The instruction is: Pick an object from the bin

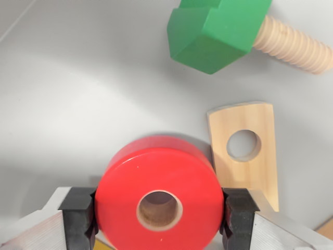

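Gripper (158, 216): clamped on the red ring, one black pad on each side, right at the near edge of the wrist view.

Pads (79, 216): the left one presses the ring's left rim, the right one its right rim; both are dark and rubbery, set on pale metal fingers that run off the bottom corners.

Ring (130, 179): bright red, round and thick, with a bare wooden hole through the middle. It sits squarely between the pads, flat face toward the camera, and casts a soft shadow on the floor beyond it.

Bin floor (78, 94): plain grey and smooth, filling the left and far side of the view; a thin seam cuts across the far left corner.

Bolt (216, 31): far right, lying on its side, with a green angular head and a pale wooden threaded shaft pointing right. Well apart from the ring.

Plate (255, 172): flat strip of light wood with a round hole near its far end, lying just right of the ring; its near end runs behind the right finger. Whether it touches the ring I cannot tell.

Yellow bit (102, 245): a sliver showing under the ring at the bottom edge, too little to name.

Wood corner (327, 229): a tan scrap at the near right edge, cut off.
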